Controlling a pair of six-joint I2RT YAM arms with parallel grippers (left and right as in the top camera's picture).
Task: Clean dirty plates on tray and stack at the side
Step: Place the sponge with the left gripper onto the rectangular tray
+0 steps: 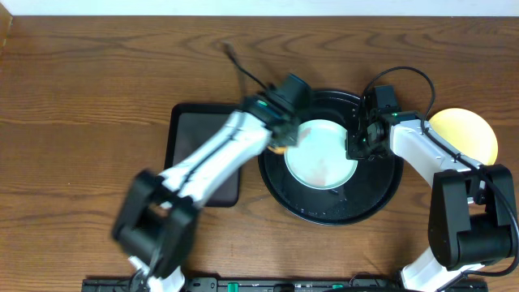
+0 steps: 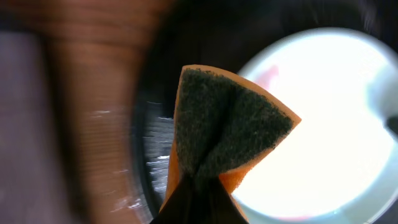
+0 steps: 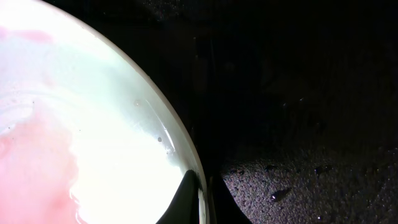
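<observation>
A pale turquoise plate (image 1: 320, 154) with a reddish smear lies on the round black tray (image 1: 381, 188). My left gripper (image 1: 285, 135) hovers at the plate's left edge, shut on a folded orange sponge (image 2: 227, 127) with a dark green scrub face; the sponge (image 1: 278, 148) overlaps the plate (image 2: 329, 118). My right gripper (image 1: 357, 146) is shut on the plate's right rim, one finger inside the rim and one outside (image 3: 200, 199). Pink smears show on the plate (image 3: 81, 143) in the right wrist view. A pale yellow plate (image 1: 466, 134) rests on the table to the right of the tray.
A smaller rectangular black tray (image 1: 199, 138) lies left of the round one, partly under my left arm. Water drops speckle the round tray's floor (image 3: 298, 180). A black cable (image 1: 243, 71) on the left arm loops above the wooden table.
</observation>
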